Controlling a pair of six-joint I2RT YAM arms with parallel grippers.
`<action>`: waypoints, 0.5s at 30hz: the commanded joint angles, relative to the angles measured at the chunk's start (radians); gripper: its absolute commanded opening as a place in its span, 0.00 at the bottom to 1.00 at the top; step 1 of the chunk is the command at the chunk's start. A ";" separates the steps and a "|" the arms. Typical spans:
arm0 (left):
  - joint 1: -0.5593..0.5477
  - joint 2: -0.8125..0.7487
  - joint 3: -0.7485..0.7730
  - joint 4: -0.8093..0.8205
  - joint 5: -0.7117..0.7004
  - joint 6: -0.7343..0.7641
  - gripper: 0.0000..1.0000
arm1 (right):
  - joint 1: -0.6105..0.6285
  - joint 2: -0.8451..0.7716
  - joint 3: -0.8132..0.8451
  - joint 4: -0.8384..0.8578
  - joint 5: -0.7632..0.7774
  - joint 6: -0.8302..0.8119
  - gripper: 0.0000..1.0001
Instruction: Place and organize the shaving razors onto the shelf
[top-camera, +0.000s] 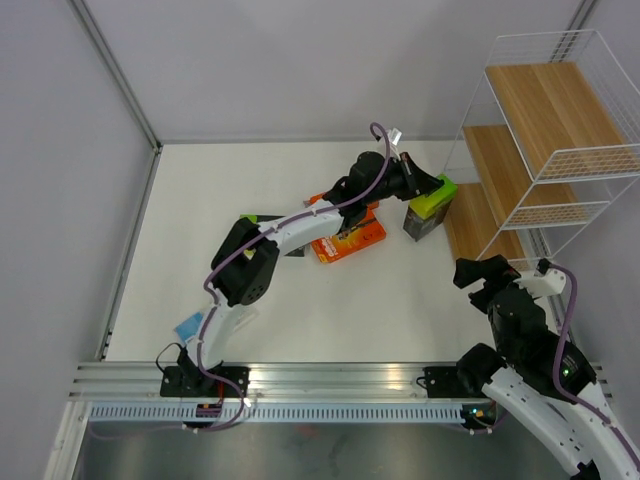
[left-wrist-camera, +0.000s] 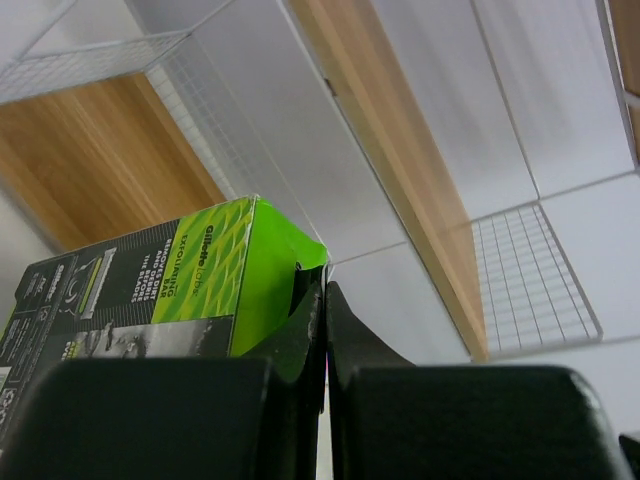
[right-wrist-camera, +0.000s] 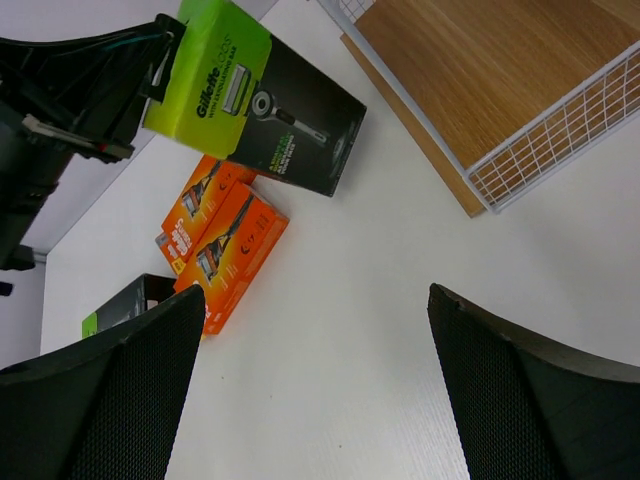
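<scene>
Lower left, by the left arm's base: blue-card blister pack (top-camera: 190, 325). At centre, two orange packs (top-camera: 350, 236) lie touching. Centre-right, left gripper (top-camera: 425, 190) pinches the lime end of a black-and-lime pack (top-camera: 428, 215), upright just beside the lowest tier of the shelf (top-camera: 555, 110); lower right, right gripper (right-wrist-camera: 312, 292) has its fingers spread wide.

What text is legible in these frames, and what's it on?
"GilletteLabs": on the lime-green end of the black-and-lime pack pinched in the left end effector; the right wrist view shows the same logo.
"EXFOLIATING": first word of the small lines under that logo; the rest is too blurred to read.
Print on the orange packs: too small to read.
</scene>
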 joint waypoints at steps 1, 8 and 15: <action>-0.006 0.064 0.118 0.177 -0.017 -0.171 0.02 | -0.002 -0.017 0.035 -0.045 0.031 -0.020 0.98; -0.033 0.162 0.252 0.200 -0.060 -0.245 0.02 | -0.001 -0.099 0.029 -0.032 0.027 -0.023 0.98; -0.033 0.294 0.364 0.252 -0.117 -0.388 0.02 | -0.002 -0.126 0.024 -0.029 0.019 -0.032 0.98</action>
